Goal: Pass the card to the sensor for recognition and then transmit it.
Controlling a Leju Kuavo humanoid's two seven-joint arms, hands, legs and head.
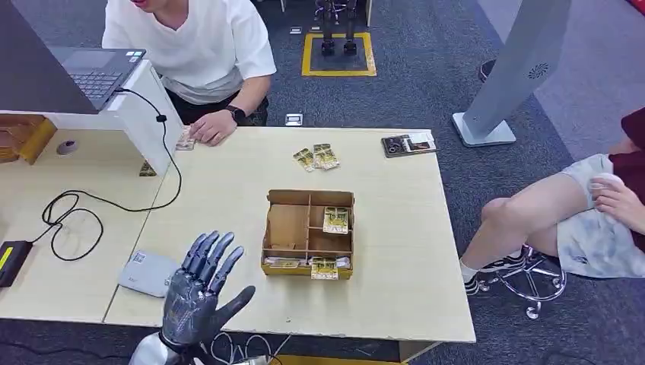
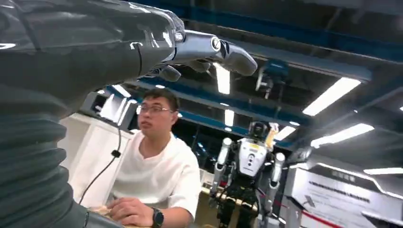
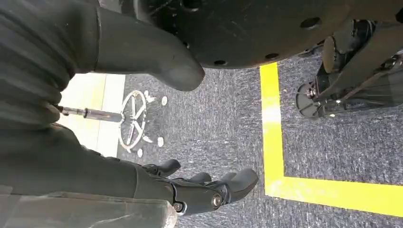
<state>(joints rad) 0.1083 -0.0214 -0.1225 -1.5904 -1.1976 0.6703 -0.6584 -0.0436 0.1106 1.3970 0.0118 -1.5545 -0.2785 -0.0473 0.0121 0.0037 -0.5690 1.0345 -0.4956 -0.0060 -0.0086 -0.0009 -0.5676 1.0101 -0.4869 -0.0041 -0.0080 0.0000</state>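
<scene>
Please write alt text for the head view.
The robot's left hand, open and holding nothing, is raised over a pale table near a cardboard divider box with cards; a person sits opposite.

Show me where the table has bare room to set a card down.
Bare patches: right of the box out to the table edge, and between the box and the loose cards. Crowded: the left, with the cable, grey sensor and left hand.

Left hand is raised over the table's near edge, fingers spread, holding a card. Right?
Not quite. In the head view the left hand is raised over the table's near edge with fingers spread, but it holds nothing; cards lie in the divided box.
</scene>
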